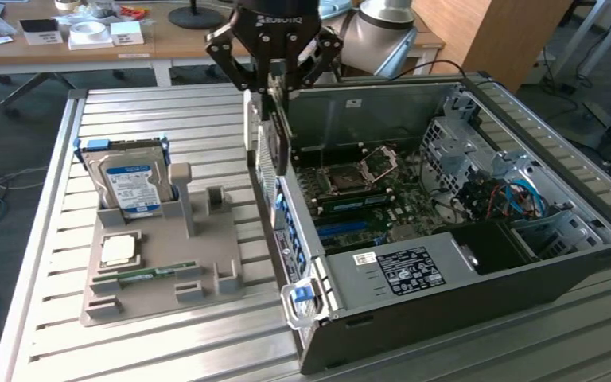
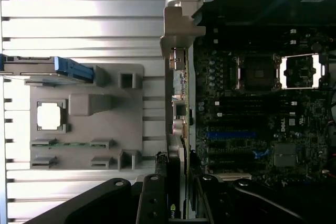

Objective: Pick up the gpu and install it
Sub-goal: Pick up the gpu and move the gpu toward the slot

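Observation:
My gripper (image 1: 276, 83) is shut on the gpu (image 1: 274, 143), a thin dark card that hangs upright, edge-on, below the fingers. In the exterior view it hovers over the open computer case's (image 1: 444, 294) rear wall, on that view's left side of the motherboard (image 1: 359, 191). In the wrist view the gpu (image 2: 175, 211) sits between the black fingers (image 2: 152, 198), in line with the case's rear edge. The motherboard (image 2: 252, 129) and its blue slot (image 2: 231, 135) lie just beside it. The card is above the board, not in a slot.
A grey parts holder (image 1: 157, 278) on the slatted metal table carries a hard drive (image 1: 130, 187) standing upright, a CPU (image 1: 120, 249) and a green RAM stick (image 1: 146, 274). The holder's tall posts (image 1: 184, 199) stand close to the case. Cables and drive cages fill the case's far end (image 1: 507, 199).

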